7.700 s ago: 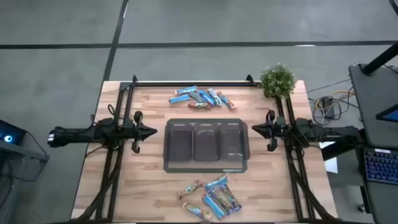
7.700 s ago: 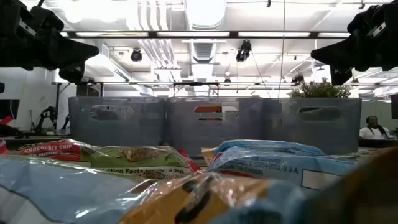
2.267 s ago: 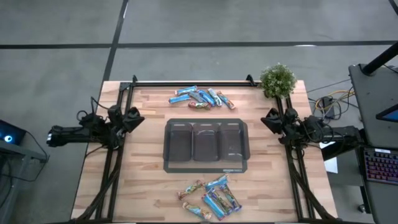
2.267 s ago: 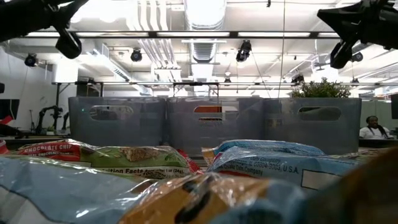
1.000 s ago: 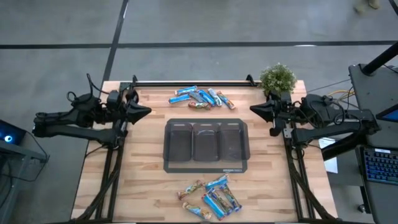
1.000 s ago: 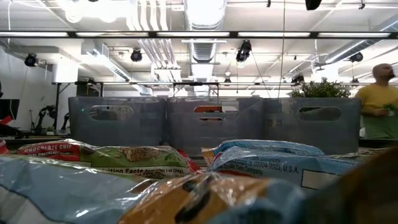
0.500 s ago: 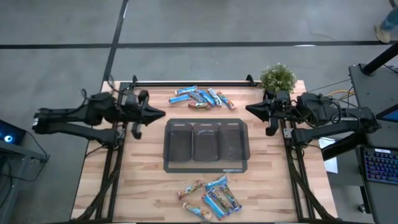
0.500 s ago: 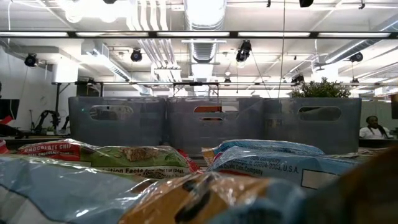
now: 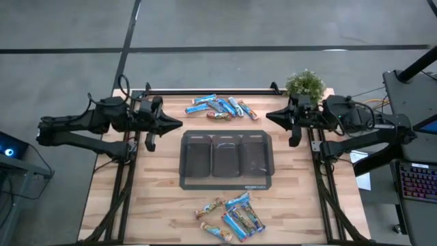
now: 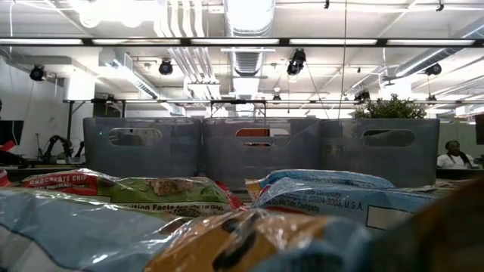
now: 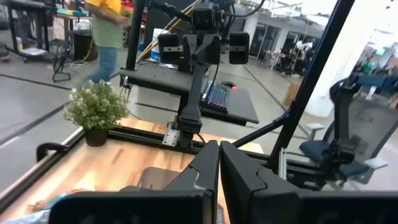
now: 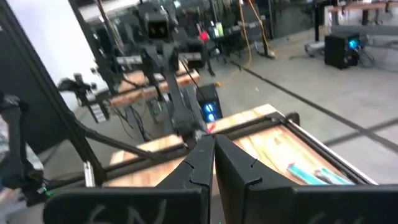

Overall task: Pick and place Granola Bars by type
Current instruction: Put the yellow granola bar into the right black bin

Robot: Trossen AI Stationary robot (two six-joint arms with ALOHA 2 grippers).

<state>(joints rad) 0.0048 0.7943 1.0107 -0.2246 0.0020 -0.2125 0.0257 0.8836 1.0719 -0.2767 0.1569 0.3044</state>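
Bright, even overhead light falls on the table (image 9: 157,198), leaving only faint shadows. In the low view, ceiling strip lights (image 10: 249,41) glare at 12 o'clock, while the granola bars (image 10: 227,227) at 6 o'clock lie badly out of focus.
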